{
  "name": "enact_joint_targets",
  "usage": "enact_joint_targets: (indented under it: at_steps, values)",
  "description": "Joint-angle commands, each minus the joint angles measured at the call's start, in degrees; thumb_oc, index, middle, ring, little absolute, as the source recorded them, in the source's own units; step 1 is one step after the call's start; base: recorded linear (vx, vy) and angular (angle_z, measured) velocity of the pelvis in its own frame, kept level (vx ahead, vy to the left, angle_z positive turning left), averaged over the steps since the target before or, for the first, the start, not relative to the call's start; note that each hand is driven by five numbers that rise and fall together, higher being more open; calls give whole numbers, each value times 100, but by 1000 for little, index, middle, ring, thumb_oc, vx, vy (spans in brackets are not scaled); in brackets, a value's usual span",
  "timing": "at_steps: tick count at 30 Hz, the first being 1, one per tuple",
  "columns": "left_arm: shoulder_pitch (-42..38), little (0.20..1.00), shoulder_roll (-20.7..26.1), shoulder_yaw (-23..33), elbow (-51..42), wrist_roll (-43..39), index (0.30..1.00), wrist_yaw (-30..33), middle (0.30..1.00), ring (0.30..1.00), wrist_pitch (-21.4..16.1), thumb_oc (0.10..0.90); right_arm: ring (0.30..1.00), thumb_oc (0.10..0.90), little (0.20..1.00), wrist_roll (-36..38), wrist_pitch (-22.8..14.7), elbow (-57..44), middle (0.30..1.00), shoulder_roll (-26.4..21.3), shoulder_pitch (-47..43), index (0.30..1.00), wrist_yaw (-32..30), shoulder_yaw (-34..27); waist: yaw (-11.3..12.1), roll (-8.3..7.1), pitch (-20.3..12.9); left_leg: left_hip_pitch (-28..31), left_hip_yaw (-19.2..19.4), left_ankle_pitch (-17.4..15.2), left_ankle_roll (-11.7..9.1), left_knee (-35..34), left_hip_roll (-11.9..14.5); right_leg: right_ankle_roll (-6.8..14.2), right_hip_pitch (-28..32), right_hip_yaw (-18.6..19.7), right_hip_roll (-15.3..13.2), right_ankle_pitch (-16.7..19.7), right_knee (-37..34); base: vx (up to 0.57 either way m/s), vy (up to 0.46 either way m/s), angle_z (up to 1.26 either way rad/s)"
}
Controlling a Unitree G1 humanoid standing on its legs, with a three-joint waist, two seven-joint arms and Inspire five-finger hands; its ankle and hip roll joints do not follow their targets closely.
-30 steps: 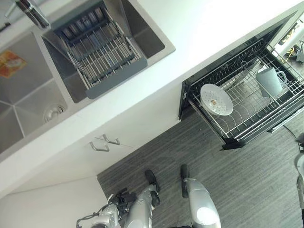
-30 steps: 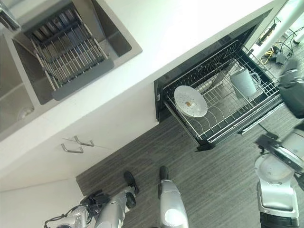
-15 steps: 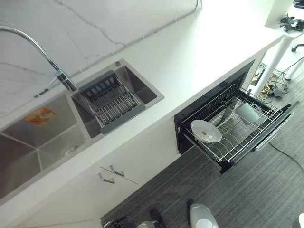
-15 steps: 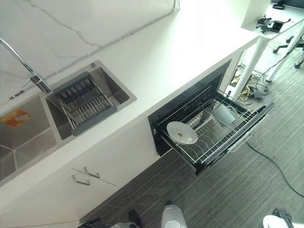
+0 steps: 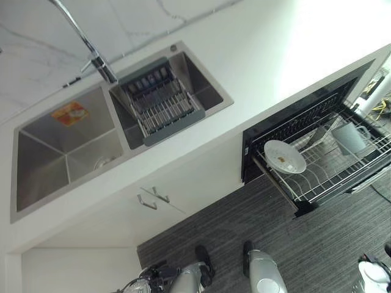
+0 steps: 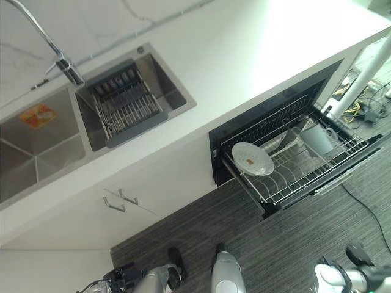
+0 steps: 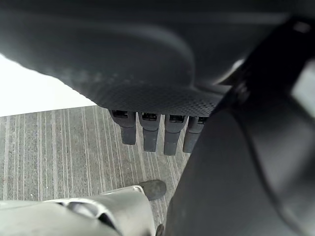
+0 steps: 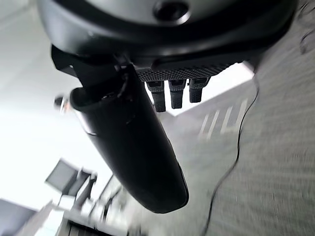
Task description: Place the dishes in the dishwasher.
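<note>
Camera shifted; plate (image 5: 285,157) apparently unmoved in rack (image 5: 342,177)

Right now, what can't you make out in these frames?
- Dishwasher interior: dark in both eye views, hidden under the counter behind the pulled-out rack.
- Mug: its inside is turned away, contents unknown.
- Plate: a small brown speck, too small to identify.
- Sink basket: the items at its far end are too small to tell.
- Left hand, right hand: both empty, fingers straight.
</note>
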Motion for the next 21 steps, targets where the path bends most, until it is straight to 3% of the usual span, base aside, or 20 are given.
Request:
enact_joint_targets:
  at_steps: [1,6,9,12,21]
  values:
    - [-52,900,249,-174,-96,-261,900,248,900,900,233,800,900,800,900,-900,147,-335,900,-848,-387,900,283,212,180,-173,96,-43,-247,-1075,-118,616,88,207,315,-11,87,-447,-323,-127,-85,24]
    - [-173,900,435,-200,-261,-258,900,288,900,900,274,800,900,800,900,-961,278,-465,900,-1283,-1077,900,1002,1016,422,-265,304,-358,-364,-974,-87,616,89,229,16,-118,86,-456,-124,-57,-84,19]
    - [-257,900,497,-232,-310,-187,900,331,900,900,266,800,900,800,900,-1694,200,-672,900,-1580,-1502,900,1566,1512,596,-310,390,-585,-418,-890,-83,616,112,234,-183,-240,78,-499,51,-11,-82,22]
    - [-280,900,595,-242,-376,-182,900,376,900,900,270,800,900,800,900,-1811,412,-767,900,-1930,-1881,900,1378,1912,756,-399,446,-699,-445,-910,-123,616,110,298,-265,-299,61,-696,259,99,-96,15]
    - [-248,900,767,-164,-218,-21,900,341,900,900,181,800,900,800,900,-1998,400,-646,900,-2493,-2814,900,1444,2177,1210,-501,505,-1174,-668,-714,-255,616,245,255,-275,-596,208,-888,460,116,-53,21]
